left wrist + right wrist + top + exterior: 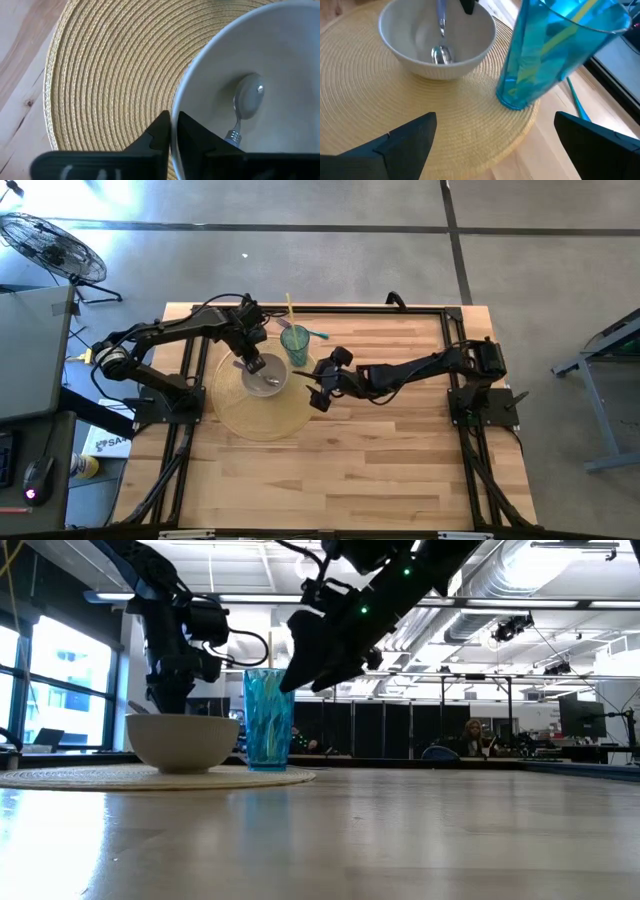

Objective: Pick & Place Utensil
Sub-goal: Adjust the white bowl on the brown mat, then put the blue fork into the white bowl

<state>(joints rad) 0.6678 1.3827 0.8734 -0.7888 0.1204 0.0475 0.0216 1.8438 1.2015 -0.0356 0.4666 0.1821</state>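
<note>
A white bowl (262, 372) (182, 740) stands on a round woven placemat (255, 415) (110, 75). A metal spoon (248, 97) (441, 54) lies inside it, head on the bottom and handle rising toward the rim. My left gripper (172, 125) (250, 362) comes down at that rim, its fingers nearly together. A blue see-through cup (296, 345) (545, 55) holding a yellow utensil stands on the mat's edge beside the bowl. My right gripper (318, 388) (495, 125) hovers open to the right of the cup, above the table, touching nothing. My left gripper has the bowl's rim (173, 112) between its two fingers, one finger (159, 131) outside the wall and the other (192, 134) inside. The fingers come from above, pointing down. The bowl sits flat on the placemat. The spoon's handle passes beside the inner finger, outside the gap.
A teal utensil (316, 333) lies on the wood just beyond the cup. Black rails frame the table's far and side edges. Bare wood stretches from the placemat to the near edge and to the right.
</note>
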